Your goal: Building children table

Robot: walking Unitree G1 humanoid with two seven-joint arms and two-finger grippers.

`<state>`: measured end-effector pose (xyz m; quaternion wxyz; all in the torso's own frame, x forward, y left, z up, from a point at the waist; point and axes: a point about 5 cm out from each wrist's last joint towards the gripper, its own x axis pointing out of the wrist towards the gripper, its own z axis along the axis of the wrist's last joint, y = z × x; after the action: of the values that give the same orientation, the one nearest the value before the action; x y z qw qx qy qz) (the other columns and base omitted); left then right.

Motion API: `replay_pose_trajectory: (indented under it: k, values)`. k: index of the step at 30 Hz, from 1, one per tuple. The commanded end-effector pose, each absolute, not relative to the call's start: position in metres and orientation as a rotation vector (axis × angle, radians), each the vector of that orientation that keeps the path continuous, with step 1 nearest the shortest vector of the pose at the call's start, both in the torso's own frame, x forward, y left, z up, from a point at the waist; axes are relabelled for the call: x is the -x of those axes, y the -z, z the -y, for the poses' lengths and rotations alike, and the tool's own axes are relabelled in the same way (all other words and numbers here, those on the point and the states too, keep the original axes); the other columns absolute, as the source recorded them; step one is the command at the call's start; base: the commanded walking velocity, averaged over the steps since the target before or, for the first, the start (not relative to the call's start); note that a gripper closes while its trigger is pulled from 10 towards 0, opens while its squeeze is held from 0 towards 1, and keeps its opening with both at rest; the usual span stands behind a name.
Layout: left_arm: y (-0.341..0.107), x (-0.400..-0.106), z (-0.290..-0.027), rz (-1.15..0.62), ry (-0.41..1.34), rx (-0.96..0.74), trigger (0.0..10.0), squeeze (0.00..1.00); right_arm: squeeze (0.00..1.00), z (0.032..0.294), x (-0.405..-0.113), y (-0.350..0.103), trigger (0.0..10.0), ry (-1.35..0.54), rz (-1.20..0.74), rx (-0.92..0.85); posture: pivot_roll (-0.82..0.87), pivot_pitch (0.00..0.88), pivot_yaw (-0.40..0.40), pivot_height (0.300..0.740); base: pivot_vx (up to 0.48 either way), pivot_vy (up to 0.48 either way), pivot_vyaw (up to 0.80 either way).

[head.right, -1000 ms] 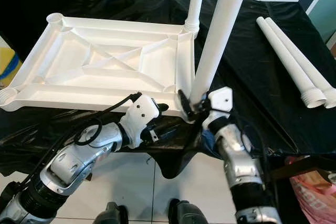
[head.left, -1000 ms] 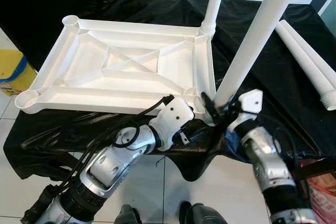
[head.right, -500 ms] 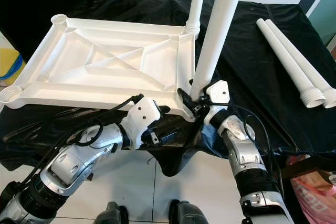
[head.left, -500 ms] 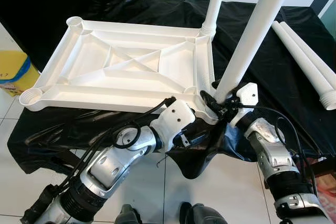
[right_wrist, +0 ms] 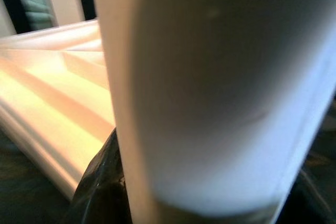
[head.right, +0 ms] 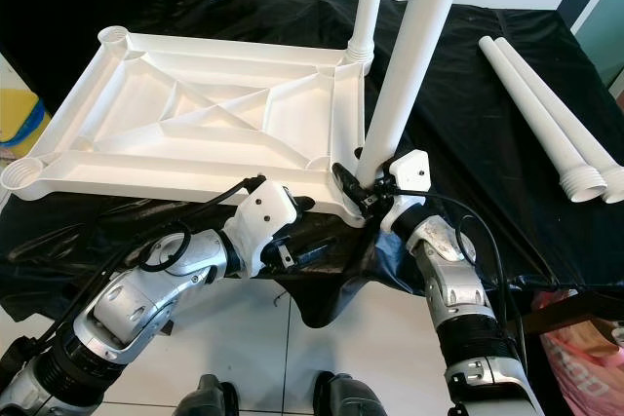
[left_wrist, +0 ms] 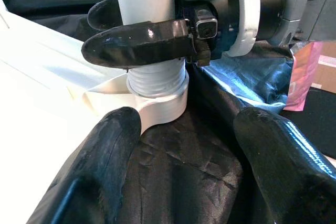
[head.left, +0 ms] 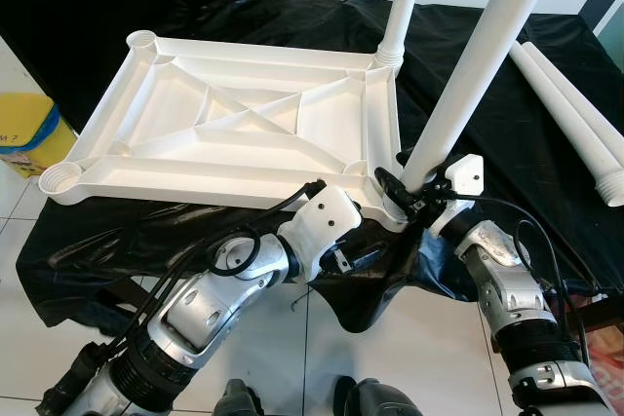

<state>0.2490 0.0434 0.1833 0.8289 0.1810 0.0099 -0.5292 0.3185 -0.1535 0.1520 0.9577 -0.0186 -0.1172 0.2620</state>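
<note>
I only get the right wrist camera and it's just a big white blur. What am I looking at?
Observer: A table leg. The right gripper is clamped round its lower end.
Operator: Is it in its hole?
Observer: Its end sits in the corner socket of the upside-down tabletop, with some threads showing above the rim.
Operator: What's my other hand doing?
Observer: The left gripper is open, low beside that corner over the black cloth.
</note>
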Motion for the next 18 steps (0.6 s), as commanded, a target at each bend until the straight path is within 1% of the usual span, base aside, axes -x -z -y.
replay_pose_trajectory:
  k: [1, 6, 8, 9, 11, 12, 14, 18]
  values:
    - [-0.180, -0.245, -0.041, -0.041, 1.201, -0.396, 10.0, 0.00, 0.00, 0.154, -0.314, -0.125, 10.0, -0.423, 0.093, 0.001, 0.03, 0.167, -0.052, 0.740, 0.000, 0.000, 0.00]
    - [-0.180, -0.245, -0.040, -0.041, 1.202, -0.394, 10.0, 0.00, 0.00, 0.145, -0.311, -0.122, 10.0, -0.345, 0.076, -0.035, 0.03, 0.167, -0.053, 0.740, 0.000, 0.000, 0.00]
    - [-0.179, -0.245, -0.040, -0.041, 1.202, -0.394, 10.0, 0.00, 0.00, 0.142, -0.308, -0.121, 10.0, -0.244, 0.066, -0.053, 0.03, 0.166, -0.054, 0.740, 0.000, 0.000, 0.00]
    - [-0.179, -0.245, -0.040, -0.041, 1.202, -0.394, 10.0, 0.00, 0.00, 0.142, -0.308, -0.121, 10.0, -0.244, 0.066, -0.053, 0.03, 0.166, -0.054, 0.740, 0.000, 0.000, 0.00]
    - [-0.179, -0.245, -0.040, -0.040, 1.201, -0.393, 10.0, 0.00, 0.00, 0.138, -0.302, -0.117, 10.0, -0.066, 0.055, -0.067, 0.03, 0.166, -0.062, 0.740, 0.000, 0.000, 0.00]
    - [-0.179, -0.245, -0.040, -0.040, 1.201, -0.393, 10.0, 0.00, 0.00, 0.138, -0.302, -0.117, 10.0, -0.066, 0.055, -0.067, 0.03, 0.166, -0.062, 0.740, 0.000, 0.000, 0.00]
    - [-0.179, -0.245, -0.039, -0.039, 1.199, -0.394, 10.0, 0.00, 0.00, 0.136, -0.297, -0.116, 10.0, 0.084, 0.049, -0.083, 0.03, 0.166, -0.064, 0.740, 0.000, 0.000, 0.00]
    - [-0.179, -0.245, -0.038, -0.038, 1.198, -0.391, 10.0, 0.00, 0.00, 0.129, -0.295, -0.119, 10.0, 0.116, 0.061, -0.105, 0.02, 0.167, -0.064, 0.740, 0.000, 0.000, 0.00]
